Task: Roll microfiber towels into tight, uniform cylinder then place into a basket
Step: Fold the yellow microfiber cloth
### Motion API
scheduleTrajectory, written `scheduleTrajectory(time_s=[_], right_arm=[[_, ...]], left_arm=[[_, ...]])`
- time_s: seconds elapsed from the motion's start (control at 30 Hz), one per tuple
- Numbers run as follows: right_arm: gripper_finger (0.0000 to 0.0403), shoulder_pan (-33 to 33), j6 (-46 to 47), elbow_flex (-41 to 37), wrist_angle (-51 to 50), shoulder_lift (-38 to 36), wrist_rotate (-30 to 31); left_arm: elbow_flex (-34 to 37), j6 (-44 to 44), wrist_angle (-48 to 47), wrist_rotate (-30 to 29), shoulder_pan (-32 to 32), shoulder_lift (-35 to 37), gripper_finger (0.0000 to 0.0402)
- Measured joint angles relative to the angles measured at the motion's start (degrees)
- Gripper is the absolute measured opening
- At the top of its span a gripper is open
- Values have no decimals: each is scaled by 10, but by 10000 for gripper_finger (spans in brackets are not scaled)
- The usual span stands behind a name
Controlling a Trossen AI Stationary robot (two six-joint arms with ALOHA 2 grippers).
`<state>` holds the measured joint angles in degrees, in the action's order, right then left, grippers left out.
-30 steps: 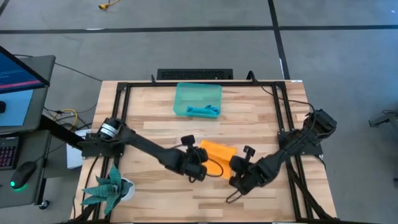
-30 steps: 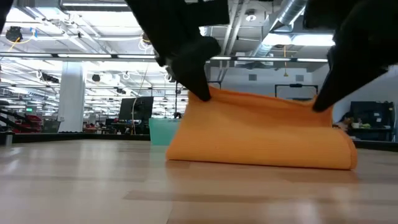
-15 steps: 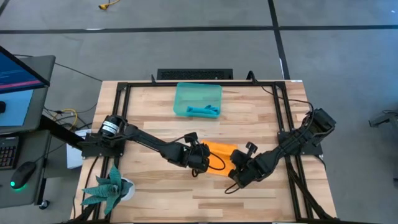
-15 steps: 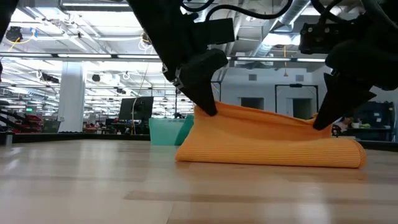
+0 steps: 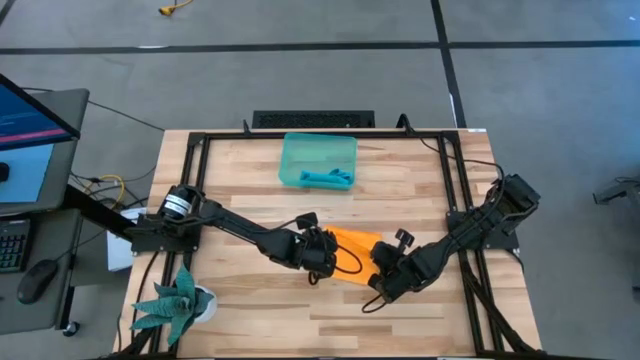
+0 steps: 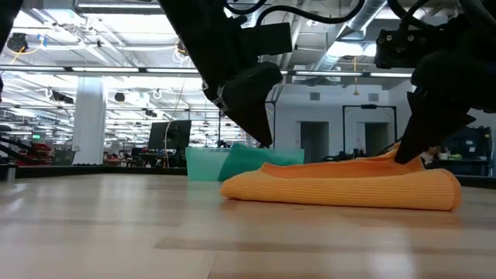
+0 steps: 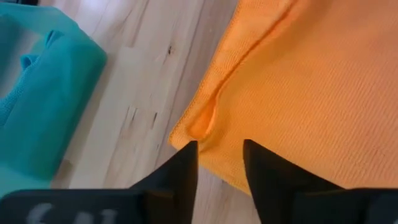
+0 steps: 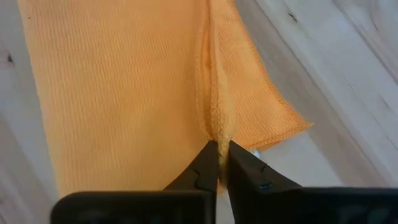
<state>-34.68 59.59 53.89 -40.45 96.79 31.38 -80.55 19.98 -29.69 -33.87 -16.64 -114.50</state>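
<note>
1. Since the earlier frames the orange towel (image 6: 341,186) is being lowered: its left side, previously lifted by the left gripper (image 7: 219,155), is now lying flat, and the fold is sitting much lower in the low view.
2. The left gripper's fingers (image 7: 177,171) are now being shown apart, a narrow gap between them, with nothing held; they are hovering just over the towel's corner edge.
3. The right gripper (image 8: 219,158) is starting to loosen its pinch on a raised ridge of the orange towel near its other end, with that end being held slightly up off the table (image 5: 400,190).
4. The orange towel is being seen as a ribbed, soft microfiber cloth, folded over into a flat, long band with a rounded fold at the right end in the low view; it is not a cylinder.
5. It is lying on the light wooden slat table, between the two grippers, nearer the front than the basket (image 5: 317,160).
6. The basket is being seen as a translucent teal-green rectangular bin with low walls, at the far middle of the table.
7. A teal-blue towel (image 5: 327,179) is lying bunched inside the basket, along its near wall.
</note>
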Motion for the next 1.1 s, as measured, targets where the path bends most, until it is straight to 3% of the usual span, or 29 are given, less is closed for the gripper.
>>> scheduleTrajectory(time_s=[0.23,0.43,0.53,0.83,1.1], right_arm=[[106,12,-22,0,0,0,48],[154,39,-79,0,-2,-4,47],[166,52,-86,4,-35,-17,45],[147,64,-68,53,-217,-102,66],[114,63,-56,55,-238,-196,134]], left_arm=[[0,-10,1,8,0,0,155],[0,-29,2,99,0,0,154],[0,-42,10,114,-1,0,154],[0,-50,53,114,-1,0,153],[42,-108,192,124,-1,0,153]])
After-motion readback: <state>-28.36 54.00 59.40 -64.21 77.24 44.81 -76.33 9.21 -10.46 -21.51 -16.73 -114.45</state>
